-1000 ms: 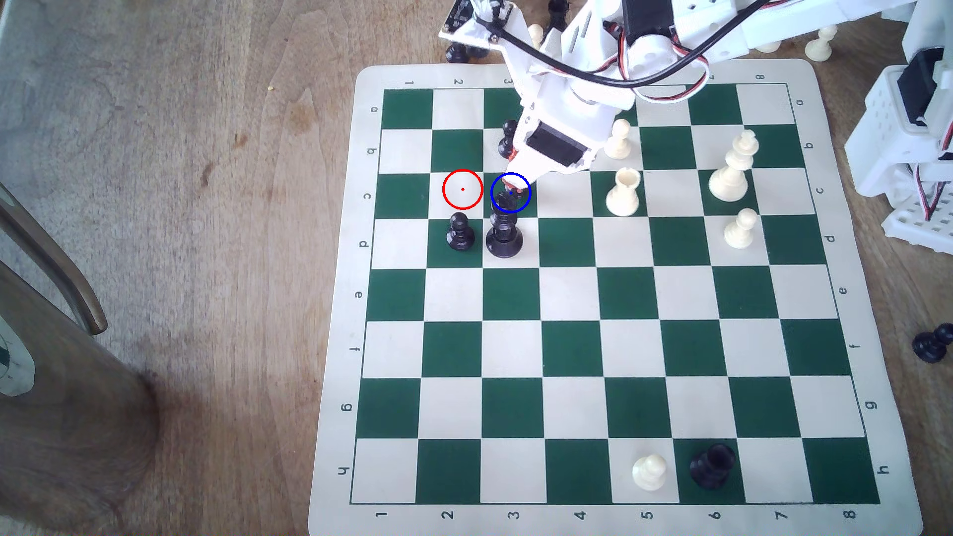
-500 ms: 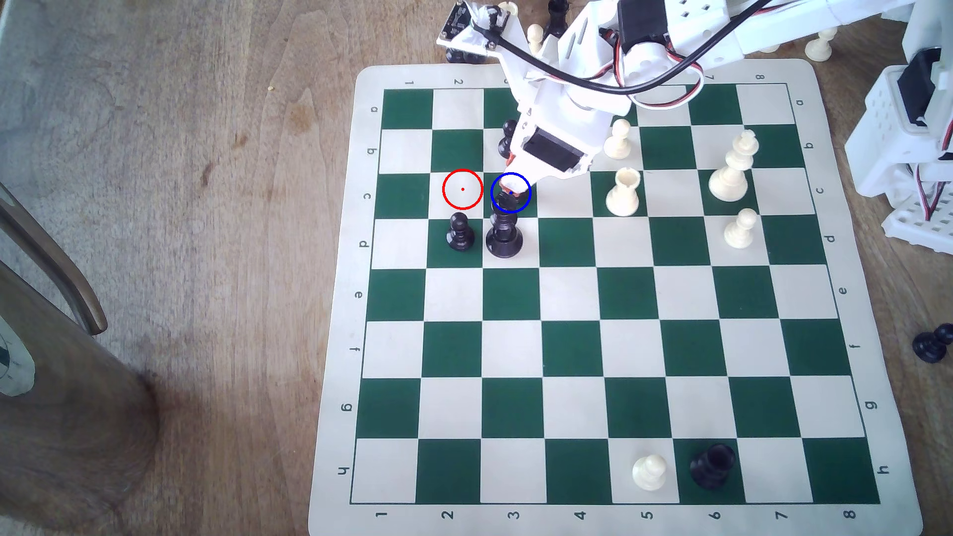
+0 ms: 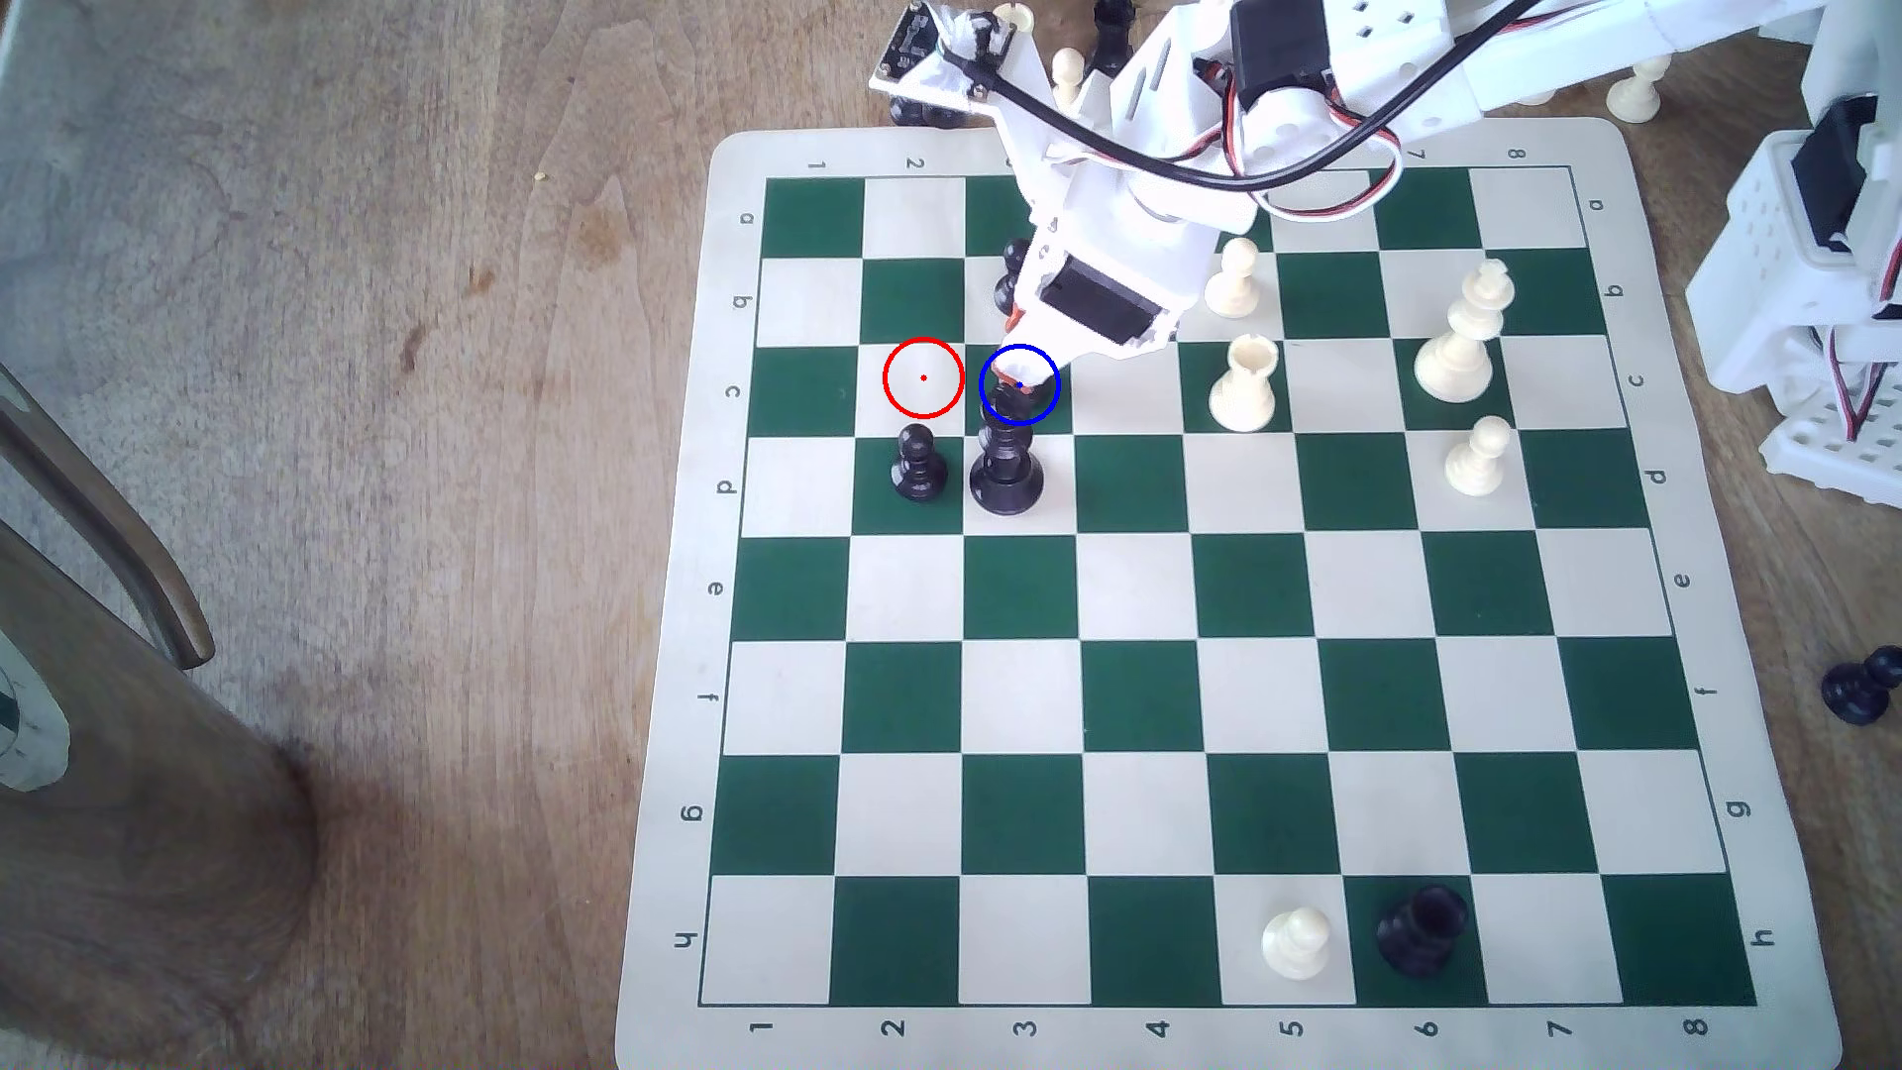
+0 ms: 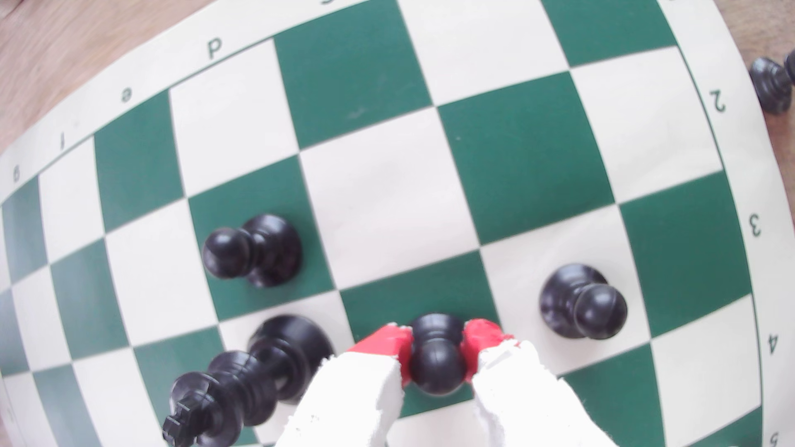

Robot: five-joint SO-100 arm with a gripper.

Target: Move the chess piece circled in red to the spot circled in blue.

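The black pawn [image 4: 436, 365] stands between the red-tipped fingers [image 4: 383, 344] of my gripper [image 4: 436, 339], which is shut on its head and collar. Its base is over a dark green square [image 4: 387, 301]. In the exterior view my gripper [image 3: 1019, 379] hangs inside the blue ring [image 3: 1019, 384] on that green square, and the pawn is mostly hidden under it. The red ring [image 3: 923, 378] marks a bare cream square one square toward the exterior view's left.
A tall black piece [image 3: 1006, 463] stands just in front of the blue ring. Black pawns [image 3: 918, 465] [image 3: 1014, 273] stand close by. Cream pieces [image 3: 1245, 386] [image 3: 1462, 329] are on the exterior view's right. The board's near half is mostly bare.
The arm has lowered slightly over the blue ring. The pawn stays in my grip, and the other pieces have not moved.
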